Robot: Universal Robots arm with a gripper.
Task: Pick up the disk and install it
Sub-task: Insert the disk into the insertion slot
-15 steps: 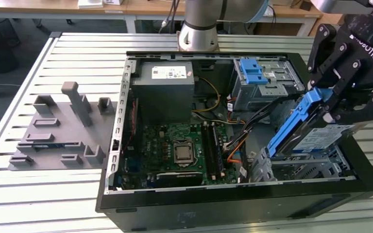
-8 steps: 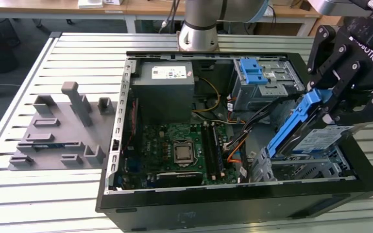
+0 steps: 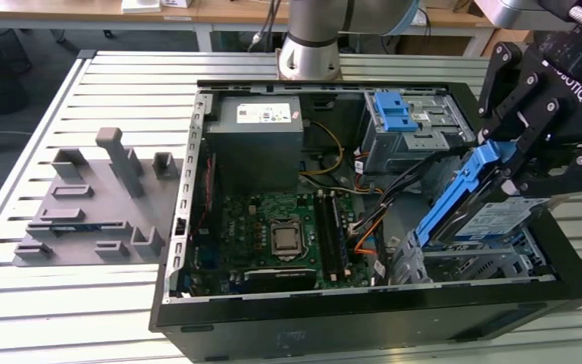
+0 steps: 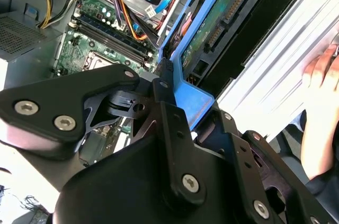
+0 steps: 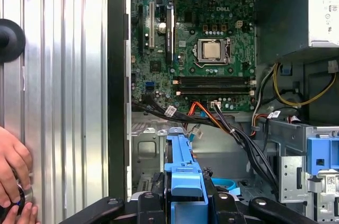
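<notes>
The disk [image 3: 495, 218], a silver drive with a white-and-blue label in a blue plastic frame, hangs tilted over the drive cage [image 3: 478, 265] at the exterior view's right end of the open computer case [image 3: 372, 303]. My black gripper [image 3: 508, 168] is shut on the upper end of its blue frame. In the second wrist view the disk [image 4: 220, 20] shows its green circuit board underside, with the gripper [image 4: 168, 94] clamped on the frame. In the first wrist view the disk's blue frame [image 5: 183, 171] rises from between the gripper [image 5: 183, 205] fingers.
Inside the case lie the motherboard [image 3: 281, 227], a grey power-supply box [image 3: 255, 129], loose cables [image 3: 372, 205] and a bare blue bracket [image 3: 397, 112] in the upper bay. A grey fixture [image 3: 89, 205] stands on the slatted table. A person's hand [image 5: 13, 173] rests beside the case.
</notes>
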